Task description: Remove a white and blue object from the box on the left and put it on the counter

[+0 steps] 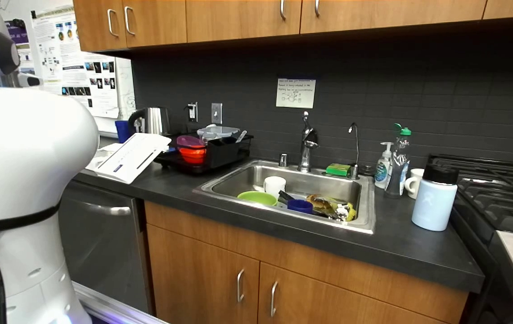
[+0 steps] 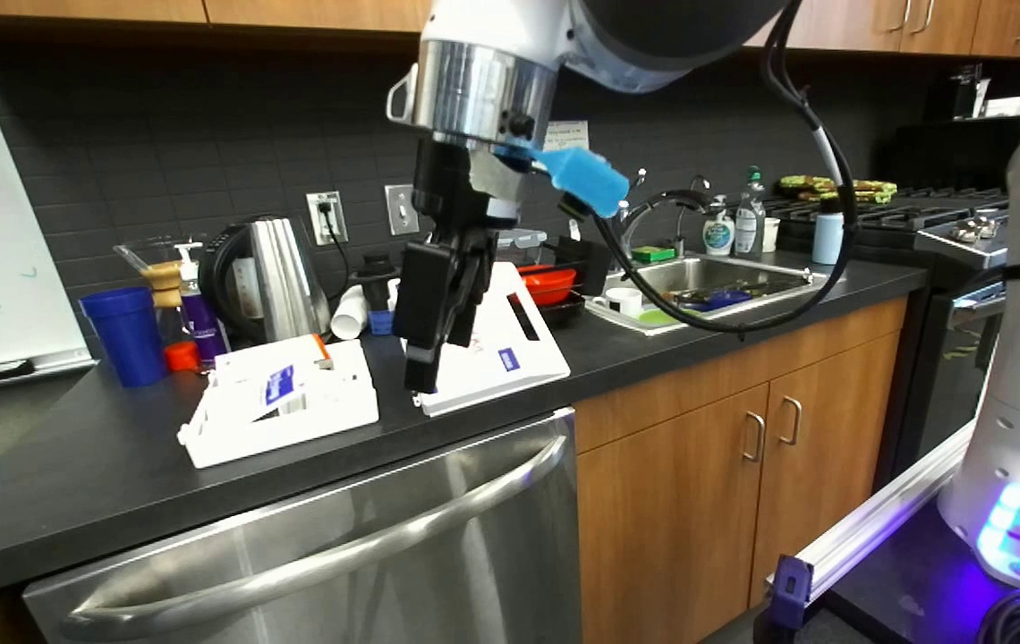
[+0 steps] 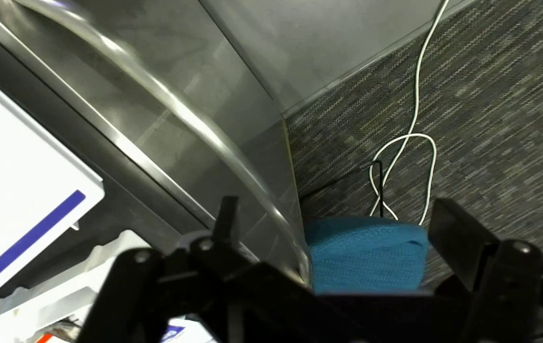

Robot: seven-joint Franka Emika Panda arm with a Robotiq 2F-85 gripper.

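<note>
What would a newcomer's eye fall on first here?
Probably the open, empty black hand, hanging mid-frame in an exterior view beneath a bright blue piece on the arm. Next, the white box left of it in that view, on the counter. Then the steel sink, holding colourful dishes, in both exterior views.

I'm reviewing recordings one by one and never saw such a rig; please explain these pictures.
A smooth white robot arm carries a black two-fingered hand. Two pictures come from cameras outside it; the third, from its wrist, looks down past the hand. On the long dark grey countertop are an open, shallow white box, a slanting flat white panel and a shiny steel kettle. A white piece with a blue label seems to lie in the box. The hand is open and empty.
</note>
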